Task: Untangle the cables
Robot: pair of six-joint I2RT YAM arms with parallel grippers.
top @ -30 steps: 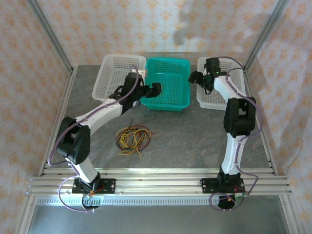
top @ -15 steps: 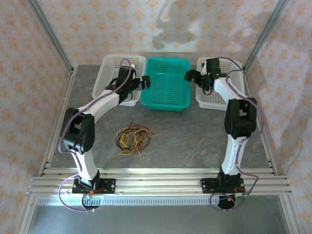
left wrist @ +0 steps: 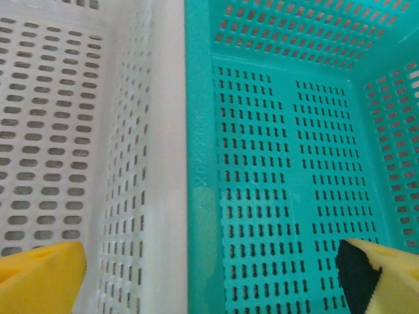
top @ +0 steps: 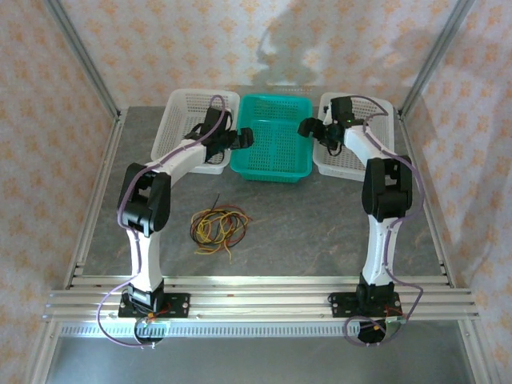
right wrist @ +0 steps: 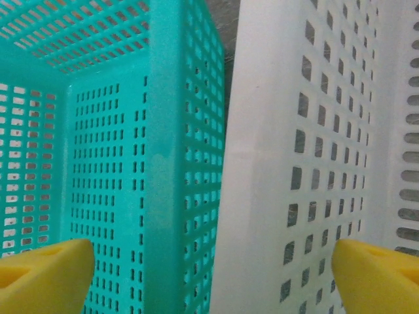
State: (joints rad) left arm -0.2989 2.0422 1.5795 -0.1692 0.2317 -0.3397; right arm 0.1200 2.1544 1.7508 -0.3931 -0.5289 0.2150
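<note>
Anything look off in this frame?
Nothing spilled or damaged. Odd: the cables lie tangled, untouched on the table, while both arms' jaws stand open at the teal basket, straddling its walls with the left white basket and right white basket.

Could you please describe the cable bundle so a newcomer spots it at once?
On the grey stone-patterned table, look nearer than the teal perforated plastic basket. There lies a tangle of thin red, yellow and black cables: loose wires, not a rigid basket.
</note>
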